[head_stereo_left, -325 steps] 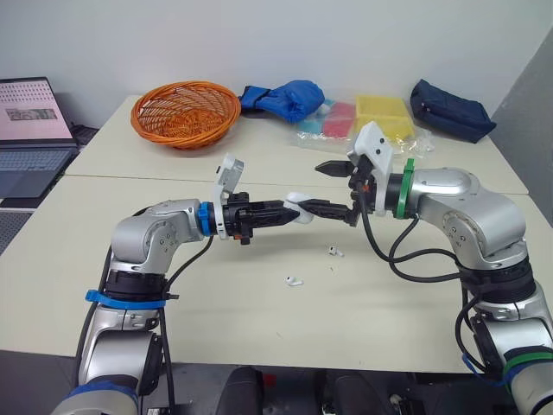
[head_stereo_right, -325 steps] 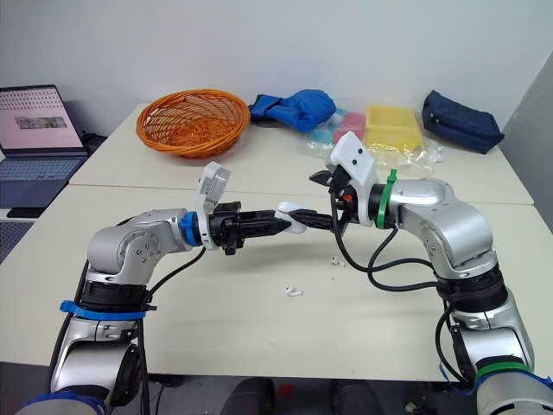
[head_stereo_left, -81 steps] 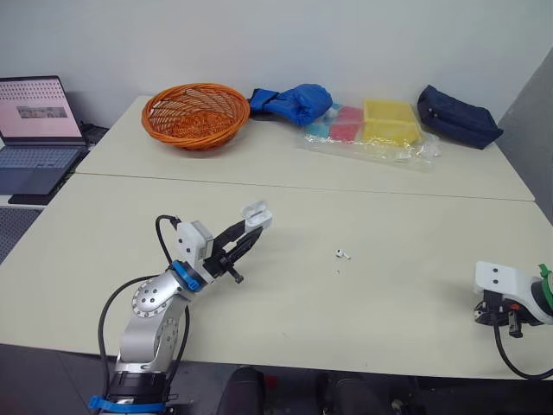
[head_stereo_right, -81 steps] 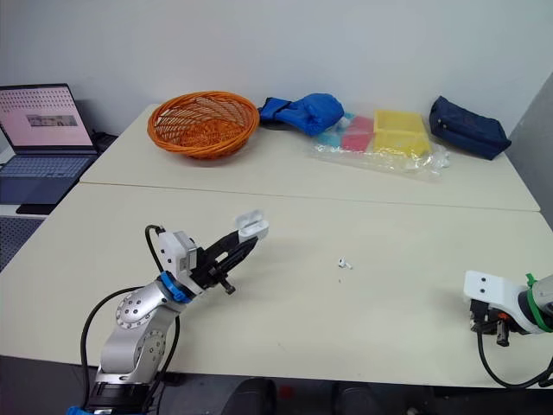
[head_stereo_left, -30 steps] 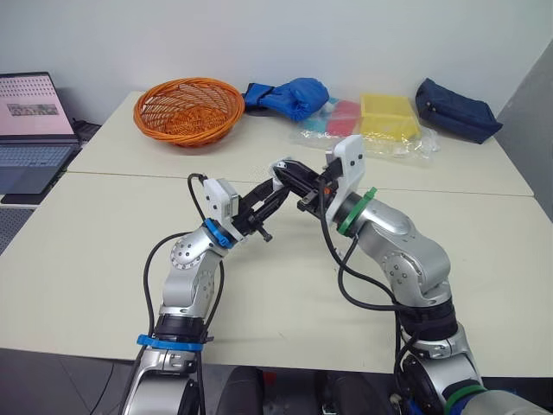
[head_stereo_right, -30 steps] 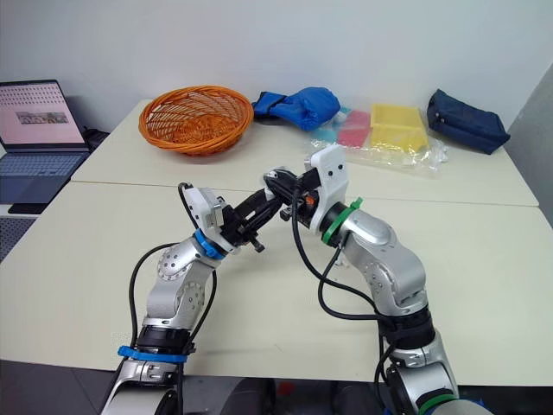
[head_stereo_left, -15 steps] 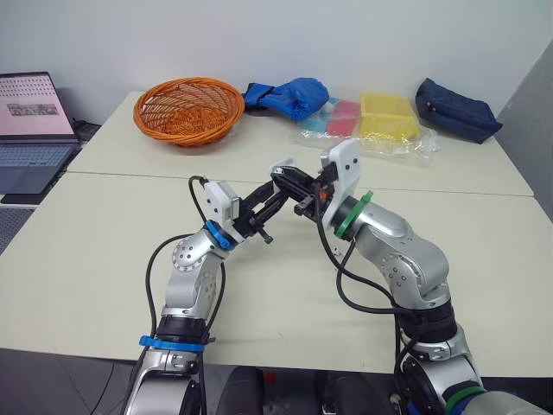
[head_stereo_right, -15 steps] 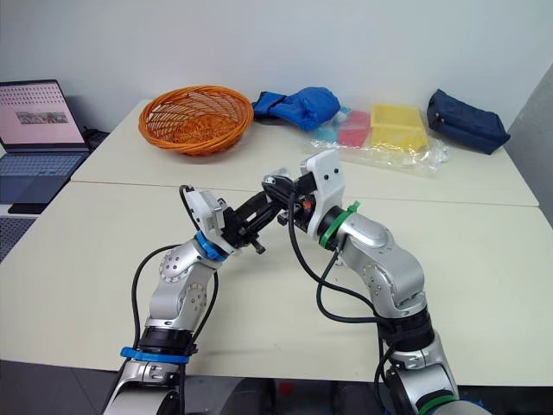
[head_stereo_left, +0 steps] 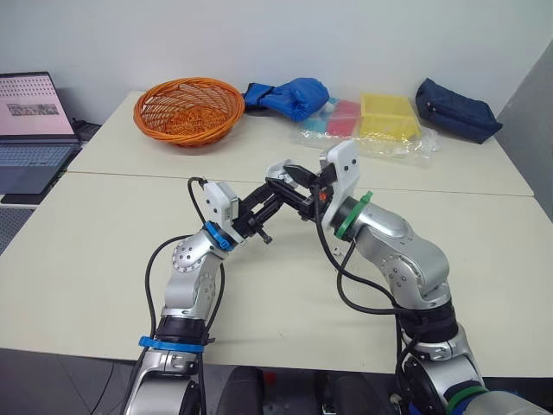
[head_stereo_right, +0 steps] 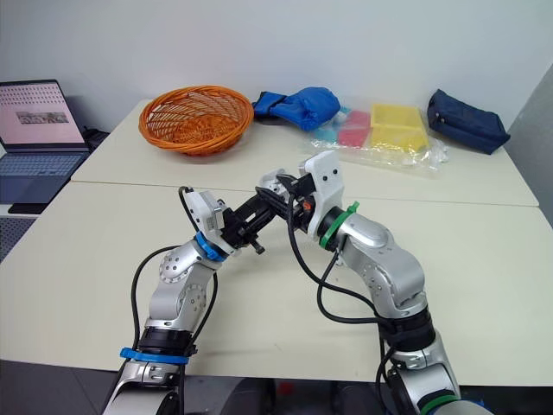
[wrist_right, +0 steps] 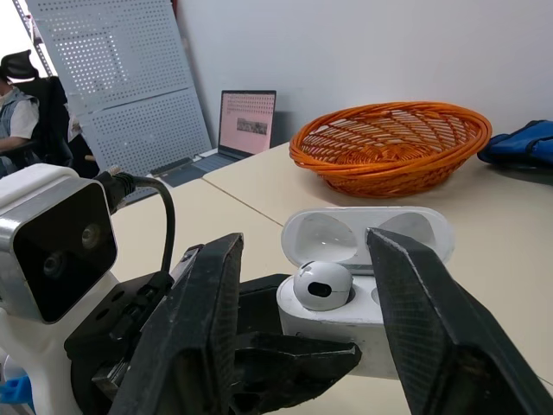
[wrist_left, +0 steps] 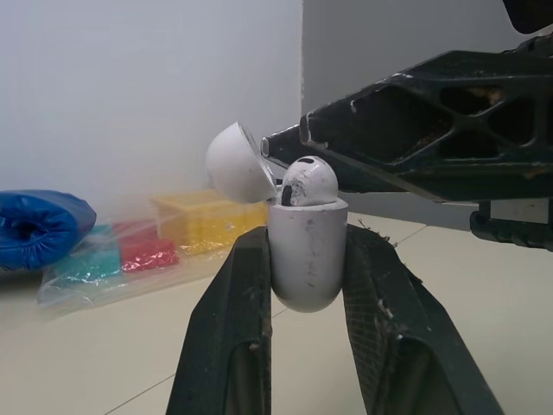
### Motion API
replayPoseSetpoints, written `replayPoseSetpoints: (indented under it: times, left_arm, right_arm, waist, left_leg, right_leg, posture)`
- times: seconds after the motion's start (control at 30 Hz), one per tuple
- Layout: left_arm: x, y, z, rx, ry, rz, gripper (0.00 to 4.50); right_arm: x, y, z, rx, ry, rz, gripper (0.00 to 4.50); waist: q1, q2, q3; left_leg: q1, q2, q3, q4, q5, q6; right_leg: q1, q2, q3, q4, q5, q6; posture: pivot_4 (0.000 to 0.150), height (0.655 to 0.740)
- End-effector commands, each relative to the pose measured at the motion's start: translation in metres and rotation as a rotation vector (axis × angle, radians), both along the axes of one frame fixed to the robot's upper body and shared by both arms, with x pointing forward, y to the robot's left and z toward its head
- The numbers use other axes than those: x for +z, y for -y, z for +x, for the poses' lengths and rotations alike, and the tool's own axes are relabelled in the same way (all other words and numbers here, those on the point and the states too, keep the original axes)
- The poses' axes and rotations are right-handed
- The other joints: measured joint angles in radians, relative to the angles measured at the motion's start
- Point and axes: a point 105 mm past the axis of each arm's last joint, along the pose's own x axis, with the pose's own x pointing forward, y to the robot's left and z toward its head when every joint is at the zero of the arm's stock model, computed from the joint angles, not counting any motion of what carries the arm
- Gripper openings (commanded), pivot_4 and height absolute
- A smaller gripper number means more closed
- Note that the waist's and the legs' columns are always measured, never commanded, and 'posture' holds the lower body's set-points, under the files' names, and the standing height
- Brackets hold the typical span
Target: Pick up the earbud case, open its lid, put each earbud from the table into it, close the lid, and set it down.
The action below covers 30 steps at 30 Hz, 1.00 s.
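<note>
Left claw: your left claw (wrist_left: pixel 306 235) pinches the earbud case (wrist_left: pixel 308 268) by its lower body, one black finger pressed to each side.
Case: it stands upright in that pinch, held in the air above the tabletop (head_stereo_left: pixel 86 259). It sits over the middle, just your side of the seam between the two table sections.
Lid: the lid (wrist_left: pixel 235 164) is open, tipped back on its hinge, with the hollow inside facing up in the right wrist view.
Earbud: one white earbud (wrist_left: pixel 309 183) sits in the case, its rounded head above the rim.
Right claw: your right claw (wrist_right: pixel 307 244) is part open, with one finger (wrist_right: pixel 207 303) on each side of the open top. You cannot tell whether either finger touches the case or lid.
Arms: both reach inward, and the claws meet tip to tip at the case.
Far side of tabletop: an orange wicker basket (head_stereo_left: pixel 188 111), a blue cloth bundle (head_stereo_left: pixel 289 93), a yellow box in clear wrap (head_stereo_left: pixel 384 117) and a dark-blue pouch (head_stereo_left: pixel 454 108), all well apart from the case.
Off to your left: an open laptop (head_stereo_left: pixel 30 121).
</note>
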Motion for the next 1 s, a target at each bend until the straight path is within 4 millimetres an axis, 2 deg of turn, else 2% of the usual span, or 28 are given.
replayPoseSetpoints:
  times: [0.03,0.1,0.17,0.27,0.33,0.43,0.47,0.53,0.63,0.77,1.0]
  left_arm:
    - [0.016,0.004,-0.004,-0.023,0.064,-0.012,0.77]
    - [0.015,0.002,-0.002,-0.019,0.057,-0.01,0.77]
    - [0.014,-0.003,0.0,-0.009,0.049,-0.002,0.77]
    - [0.014,-0.009,0.002,0.005,0.046,0.005,0.77]
    - [0.014,-0.012,0.002,0.006,0.048,0.014,0.77]
    - [0.015,-0.017,0.003,0.017,0.04,0.008,0.77]
    - [0.015,-0.019,0.004,0.023,0.042,0.01,0.77]
    - [0.017,-0.021,0.005,0.036,0.042,0.007,0.77]
    - [0.018,-0.02,0.002,0.041,0.045,0.002,0.77]
    - [0.019,-0.019,-0.001,0.042,0.045,0.004,0.77]
    - [0.02,-0.023,-0.002,0.06,0.043,0.005,0.77]
  right_arm:
    - [0.032,0.005,-0.013,0.035,0.124,0.068,2.42]
    - [0.051,0.01,-0.028,0.111,0.187,0.108,2.42]
    - [0.063,0.024,-0.042,0.177,0.218,0.08,2.42]
    - [0.059,0.045,-0.047,0.215,0.183,-0.027,2.42]
    - [0.05,0.061,-0.043,0.21,0.114,-0.078,2.42]
    - [0.018,0.082,-0.03,0.16,0.011,-0.25,2.42]
    - [-0.009,0.093,-0.021,0.121,-0.051,-0.374,2.42]
    - [-0.043,0.109,-0.01,0.076,-0.118,-0.515,2.42]
    - [-0.076,0.106,0.006,0.051,-0.152,-0.549,2.42]
    - [-0.102,0.107,0.009,0.079,-0.162,-0.615,2.42]
    - [-0.11,0.099,0.006,0.116,-0.165,-0.614,2.42]
  waist:
    - [0.0,0.0,0.0]
    - [0.0,0.0,0.0]
    - [0.001,0.0,0.0]
    - [0.002,0.0,0.0]
    - [0.001,0.0,0.0]
    - [0.001,0.0,0.0]
    - [0.001,0.0,0.0]
    - [0.001,0.0,0.0]
    - [-0.007,0.0,0.0]
    - [-0.011,0.0,0.0]
    - [-0.006,0.0,0.0]
  left_leg:
    - [0.0,0.0,0.0,0.0,0.0,0.0]
    - [0.0,0.0,0.0,0.0,0.0,0.0]
    - [0.0,0.0,0.0,0.0,0.0,0.0]
    - [0.0,0.0,0.0,0.0,0.0,0.0]
    - [0.0,0.0,0.0,0.0,0.0,0.0]
    - [0.0,0.0,0.0,0.0,0.0,0.0]
    - [0.0,0.0,0.0,0.0,0.0,0.0]
    - [0.0,-0.001,0.0,0.0,0.0,0.0]
    - [0.0,0.0,0.002,0.0,0.0,0.0]
    - [0.0,0.0,0.001,0.0,0.0,0.0]
    - [0.0,0.0,0.001,0.0,0.0,0.0]
  right_leg:
    - [0.0,0.0,0.0,0.0,0.0,0.0]
    - [0.0,0.0,0.0,0.0,0.0,0.0]
    - [0.0,0.0,0.0,0.0,0.0,0.0]
    - [0.0,-0.001,0.0,-0.001,0.0,0.0]
    - [0.001,-0.001,0.0,-0.001,0.0,0.0]
    - [0.0,-0.001,0.0,-0.001,0.0,0.0]
    - [0.0,-0.001,0.0,-0.001,0.0,0.0]
    - [0.0,-0.001,0.0,-0.002,0.0,0.0]
    - [-0.001,0.0,0.002,-0.001,0.0,0.0]
    - [-0.001,0.001,0.001,0.0,0.0,0.0]
    - [0.0,0.0,0.001,-0.001,0.0,0.0]
  posture:
    - [0.15,0.74]
    - [0.15,0.74]
    - [0.15,0.74]
    - [0.15,0.74]
    - [0.15,0.74]
    - [0.15,0.74]
    - [0.15,0.74]
    - [0.15,0.74]
    - [0.15,0.74]
    - [0.15,0.74]
    - [0.15,0.74]
